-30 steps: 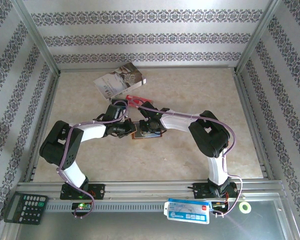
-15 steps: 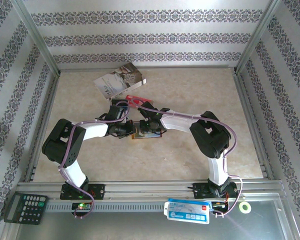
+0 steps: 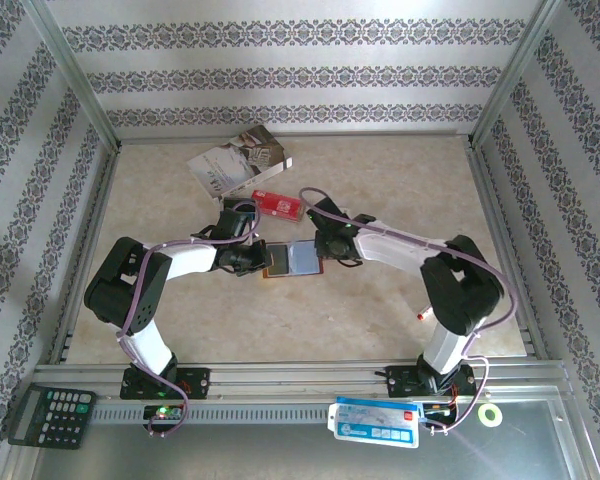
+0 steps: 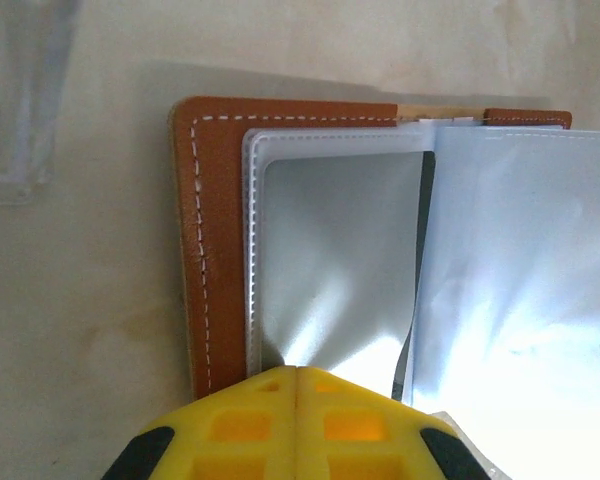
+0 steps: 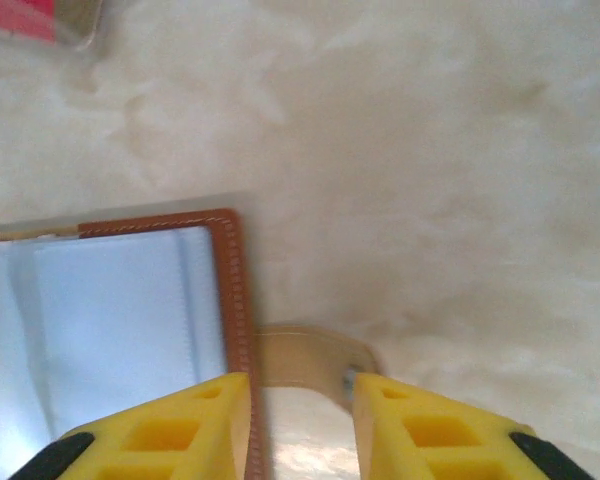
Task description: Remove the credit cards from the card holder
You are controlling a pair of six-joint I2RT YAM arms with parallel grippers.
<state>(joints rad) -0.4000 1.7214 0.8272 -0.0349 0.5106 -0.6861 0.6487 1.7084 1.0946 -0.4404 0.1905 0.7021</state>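
Right now the card holder lies spread open on the table, brown leather cover down and clear sleeves facing up. The sleeves glare a pale grey-blue, so I cannot tell whether any credit cards sit inside them.

On the holder's side nearest the left arm, the left gripper has its yellow fingers pressed together with no gap. Its tips rest on the cover and the nearest sleeve, and it seems to be pinning the holder down rather than pinching anything. On the holder's opposite side, the right gripper stands with its jaws apart. The little closing tab lies between them, close to one finger, but no grip shows.

Just beyond the holder's far side lies a red card, and farther beyond that a white-grey booklet. Well to the holder's near side, past the arm bases, sit a dark calculator and a blue-and-white packet.

If the right jaws close on the tab and pull, the holder may fold shut. It may also slide out from under the left fingers, since a mere press gives little hold on smooth leather. The left tips cover part of a sleeve, which could trap a card there. Thin cards could also slip from a pinch on such glossy plastic.

No writing can be read. Print on the booklet, packet and red card is too small or blurred, and the holder shows no brand.
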